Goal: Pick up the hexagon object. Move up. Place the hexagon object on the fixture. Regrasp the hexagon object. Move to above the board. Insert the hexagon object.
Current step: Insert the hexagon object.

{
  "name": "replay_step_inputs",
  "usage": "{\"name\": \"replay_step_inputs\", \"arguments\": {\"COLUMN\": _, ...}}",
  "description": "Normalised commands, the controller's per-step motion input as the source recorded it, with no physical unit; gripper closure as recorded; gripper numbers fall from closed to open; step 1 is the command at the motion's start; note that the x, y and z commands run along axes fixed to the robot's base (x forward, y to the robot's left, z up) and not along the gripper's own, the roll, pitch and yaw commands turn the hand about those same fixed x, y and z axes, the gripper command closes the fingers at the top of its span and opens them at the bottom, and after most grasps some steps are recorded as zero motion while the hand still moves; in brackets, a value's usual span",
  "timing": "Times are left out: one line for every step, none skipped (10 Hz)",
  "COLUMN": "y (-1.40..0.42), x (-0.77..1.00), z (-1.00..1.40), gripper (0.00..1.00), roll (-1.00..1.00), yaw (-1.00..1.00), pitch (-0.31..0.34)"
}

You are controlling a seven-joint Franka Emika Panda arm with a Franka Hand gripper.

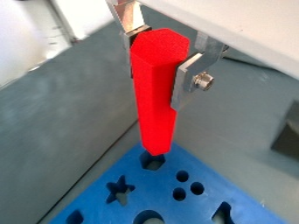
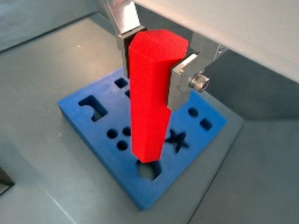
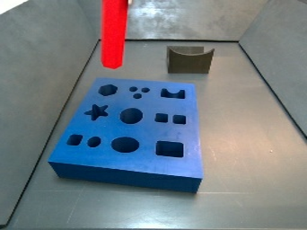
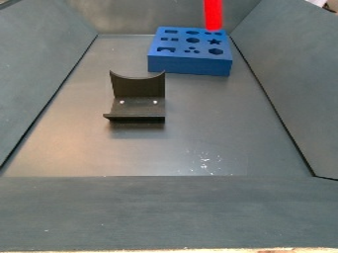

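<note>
My gripper (image 1: pixel 159 61) (image 2: pixel 155 66) is shut on the hexagon object (image 1: pixel 155 96) (image 2: pixel 149 105), a bright red bar held upright by its upper end between the silver fingers (image 1: pixel 187 77). The bar's lower end hangs over a dark hole near one edge of the blue board (image 1: pixel 105 206) (image 2: pixel 87 127). In both side views only the red bar (image 3: pixel 114 31) (image 4: pixel 212 12) shows, coming down from the top edge above the board (image 3: pixel 102 128) (image 4: pixel 192 64) and clear of its surface. The gripper itself is out of view there.
The dark fixture (image 3: pixel 188 59) (image 4: pixel 134 99) stands on the grey floor apart from the board. Sloping grey walls (image 3: pixel 48 108) (image 4: pixel 40 79) enclose the floor on both sides.
</note>
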Motion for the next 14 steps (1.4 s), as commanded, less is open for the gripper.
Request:
{"name": "replay_step_inputs", "arguments": {"y": 0.0, "x": 0.0, "z": -0.46, "gripper": 1.0, "roll": 0.0, "yaw": -1.0, "pitch": -0.023}}
{"name": "replay_step_inputs", "arguments": {"y": 0.01, "x": 0.0, "z": 0.0, "gripper": 1.0, "roll": 0.0, "yaw": 0.0, "pitch": 0.0}}
{"name": "replay_step_inputs", "arguments": {"y": 0.0, "x": -0.15, "z": -0.42, "gripper": 1.0, "roll": -0.04, "yaw": -0.54, "pitch": -0.124}}
{"name": "replay_step_inputs", "arguments": {"y": -0.01, "x": -0.11, "z": -0.66, "gripper": 1.0, "roll": -0.13, "yaw": -0.93, "pitch": -0.154}}
{"name": "replay_step_inputs", "arguments": {"y": 0.11, "x": 0.05, "z": -0.1, "gripper": 1.0, "roll": -0.11, "yaw": -0.11, "pitch": -0.107}}
{"name": "replay_step_inputs", "arguments": {"y": 0.0, "x": 0.05, "z": -0.08, "gripper": 1.0, "roll": 0.0, "yaw": 0.0, "pitch": 0.0}}
{"name": "replay_step_inputs", "arguments": {"y": -0.23, "x": -0.13, "z": -0.69, "gripper": 1.0, "roll": -0.12, "yaw": -0.07, "pitch": -0.151}}
{"name": "replay_step_inputs", "arguments": {"y": -0.24, "x": -0.16, "z": -0.62, "gripper": 1.0, "roll": -0.15, "yaw": -0.01, "pitch": -0.154}}
{"name": "replay_step_inputs", "arguments": {"y": 0.0, "x": 0.0, "z": 0.0, "gripper": 1.0, "roll": -0.02, "yaw": 0.0, "pitch": -0.02}}
{"name": "replay_step_inputs", "arguments": {"y": 0.0, "x": 0.0, "z": -0.06, "gripper": 1.0, "roll": 0.0, "yaw": 0.0, "pitch": 0.0}}
{"name": "replay_step_inputs", "arguments": {"y": 0.05, "x": -0.12, "z": -0.29, "gripper": 1.0, "roll": 0.0, "yaw": -0.1, "pitch": 0.026}}
{"name": "replay_step_inputs", "arguments": {"y": 0.0, "x": -0.34, "z": -0.27, "gripper": 1.0, "roll": 0.0, "yaw": -0.21, "pitch": 0.0}}
{"name": "replay_step_inputs", "arguments": {"y": 0.0, "x": 0.0, "z": 0.0, "gripper": 1.0, "roll": 0.0, "yaw": -0.03, "pitch": 0.0}}
{"name": "replay_step_inputs", "arguments": {"y": 0.0, "x": 0.02, "z": -0.12, "gripper": 1.0, "roll": 0.0, "yaw": -0.94, "pitch": 0.0}}
